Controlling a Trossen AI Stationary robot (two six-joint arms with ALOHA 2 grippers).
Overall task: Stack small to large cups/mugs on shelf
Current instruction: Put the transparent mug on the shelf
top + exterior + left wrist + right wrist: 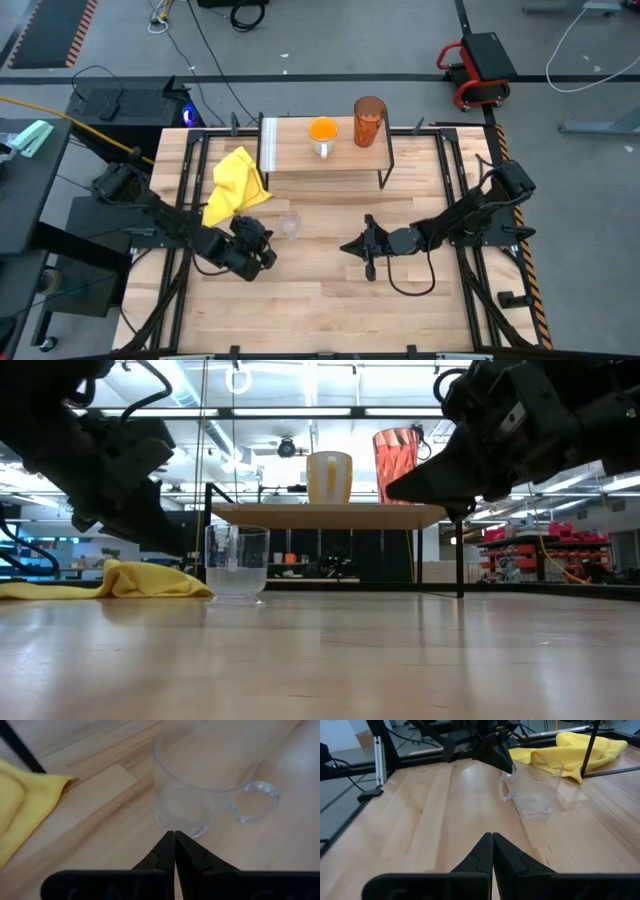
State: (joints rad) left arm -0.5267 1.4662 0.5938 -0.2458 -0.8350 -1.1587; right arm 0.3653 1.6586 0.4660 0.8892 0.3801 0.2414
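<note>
Shelf (300, 160) stands at upper centre of the high view, carrying the orange mug (322, 132) and, just right of it, the amber tumbler (369, 121), side by side and apart. Glass cup (290, 227) is not on the shelf: it sits upright on the table (330, 310), centre-left in the high view, below the shelf's front edge, with the yellow cloth (235, 185) near it to the upper left.

Left pincer (268, 250) is low at the cup's lower left; in the left wrist view its fingertips are pressed together, nothing between them, tips pointing at the cup's base (182, 815). Right pincer (350, 245) waits centre-right of the table, closed and empty, aimed toward the cup from the other side.

Step in hand, as judged: fetching the smallest vessel. Two larger ones are placed; the glass is untouched by any grip.

Next move calls for: parting the left pincer's fingers, since closed tips can only push the cup; approaching so one finger clears the rim or both straddle the wall; the handle, seen in the right wrist view (506, 787), must be allowed for. Clear glass may slip, so a firm closure before lifting toward the shelf.
</note>
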